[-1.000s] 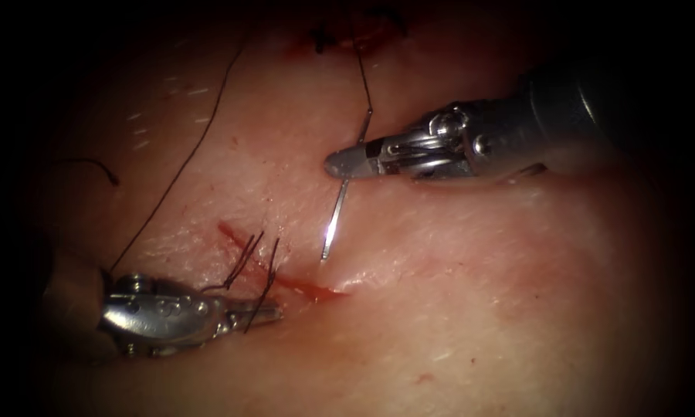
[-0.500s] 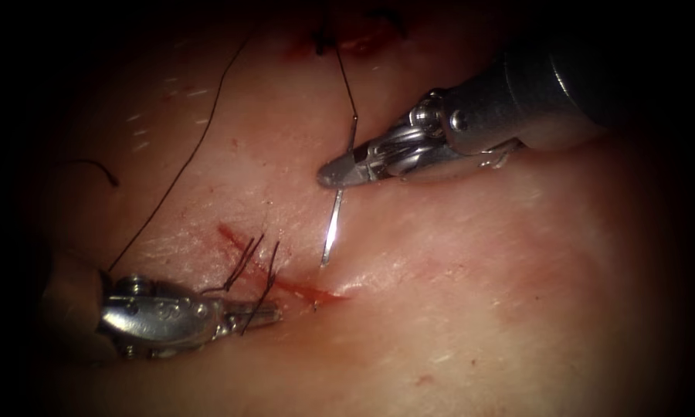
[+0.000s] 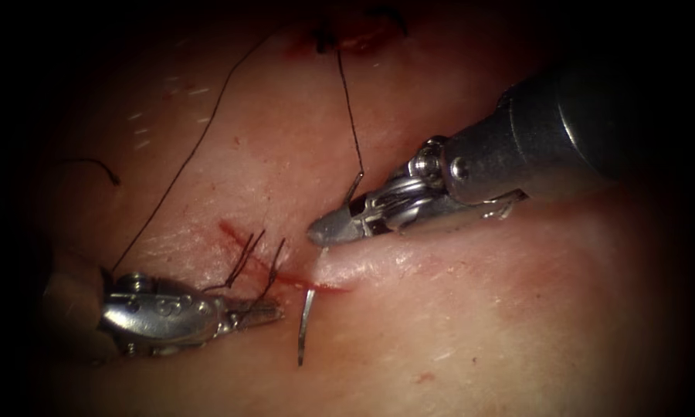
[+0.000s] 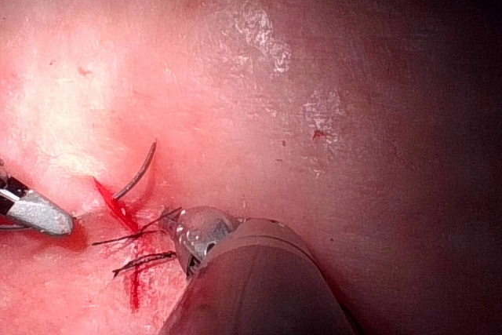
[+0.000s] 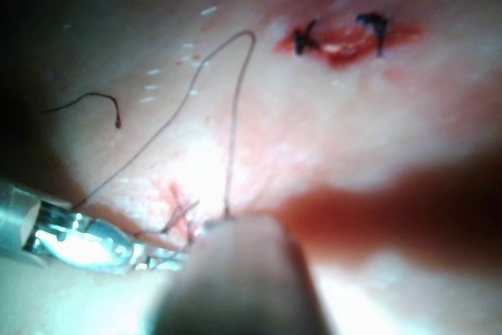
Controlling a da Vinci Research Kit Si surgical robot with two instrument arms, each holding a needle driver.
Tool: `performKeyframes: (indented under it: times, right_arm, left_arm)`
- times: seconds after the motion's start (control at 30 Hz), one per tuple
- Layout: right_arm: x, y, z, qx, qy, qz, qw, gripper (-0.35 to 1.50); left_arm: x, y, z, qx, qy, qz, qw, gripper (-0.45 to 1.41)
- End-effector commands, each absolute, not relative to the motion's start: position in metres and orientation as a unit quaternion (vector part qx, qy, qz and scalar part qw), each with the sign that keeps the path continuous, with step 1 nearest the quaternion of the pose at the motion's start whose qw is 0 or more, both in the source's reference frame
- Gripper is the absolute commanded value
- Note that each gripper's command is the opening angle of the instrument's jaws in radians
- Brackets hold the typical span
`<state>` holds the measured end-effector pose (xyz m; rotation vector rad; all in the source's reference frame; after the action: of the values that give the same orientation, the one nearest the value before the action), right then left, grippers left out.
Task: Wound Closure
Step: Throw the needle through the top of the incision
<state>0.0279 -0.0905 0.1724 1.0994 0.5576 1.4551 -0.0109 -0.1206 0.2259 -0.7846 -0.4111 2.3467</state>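
The right tool [image 3: 324, 232] clamps the needle [image 3: 307, 320] near its tail, its tip out below the cut [image 3: 286, 276]; a slipping grip may tear tissue [image 3: 471, 309], while the left tool [image 3: 266, 313] holds thread [image 3: 177, 174].

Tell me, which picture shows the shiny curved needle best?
The endoscope view. There the needle comes out of the cut with its point free below, and the right tool grips it near the thread end. The left wrist view shows just a short curved bit beside the cut.
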Motion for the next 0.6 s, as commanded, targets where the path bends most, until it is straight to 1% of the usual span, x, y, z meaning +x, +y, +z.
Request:
performKeyframes:
  times: [0.03, 0.07, 0.13, 0.2, 0.3, 0.33, 0.37, 0.4, 0.47, 0.53, 0.6]
  right_arm:
    - [0.0284, -0.0916, 0.1732, 0.426, 0.272, 0.634, 0.585, 1.09]
    - [0.0283, -0.0914, 0.1736, 0.393, 0.297, 0.625, 0.605, 1.13]
    - [0.0281, -0.0912, 0.1745, 0.321, 0.348, 0.578, 0.665, 1.28]
    - [0.0276, -0.0909, 0.1755, 0.269, 0.371, 0.547, 0.7, 1.38]
    - [0.0265, -0.0901, 0.1764, 0.223, 0.379, 0.542, 0.716, 1.43]
    - [0.026, -0.0898, 0.1766, 0.214, 0.381, 0.543, 0.717, 1.45]
    - [0.0253, -0.0894, 0.1768, 0.21, 0.388, 0.526, 0.727, 1.43]
    - [0.0247, -0.0892, 0.1769, 0.216, 0.389, 0.518, 0.731, 1.4]
    - [0.0235, -0.0891, 0.1772, 0.218, 0.387, 0.52, 0.729, 1.4]
    - [0.0226, -0.0891, 0.1772, 0.224, 0.385, 0.523, 0.727, 1.46]
    - [0.0216, -0.0893, 0.1769, 0.231, 0.383, 0.523, 0.725, 1.46]
  left_arm:
    - [-0.0123, -0.122, 0.2254, -0.301, -0.154, 0.89, 0.305, -0.43]
    - [-0.0125, -0.1219, 0.2253, -0.305, -0.151, 0.891, 0.299, -0.43]
    - [-0.0131, -0.1216, 0.2247, -0.321, -0.138, 0.895, 0.276, -0.4]
    - [-0.0137, -0.1214, 0.2241, -0.335, -0.125, 0.897, 0.259, -0.38]
    - [-0.0149, -0.1212, 0.2229, -0.365, -0.104, 0.898, 0.224, -0.25]
    - [-0.0153, -0.1211, 0.2225, -0.377, -0.09, 0.899, 0.205, -0.23]
    - [-0.0157, -0.121, 0.2222, -0.385, -0.081, 0.899, 0.192, -0.2]
    - [-0.016, -0.121, 0.222, -0.392, -0.072, 0.899, 0.182, -0.16]
    - [-0.0168, -0.1209, 0.2216, -0.405, -0.049, 0.901, 0.148, -0.06]
    - [-0.0173, -0.1211, 0.2213, -0.414, -0.034, 0.901, 0.12, 0.07]
    - [-0.0179, -0.1215, 0.221, -0.429, -0.029, 0.897, 0.106, 0.17]
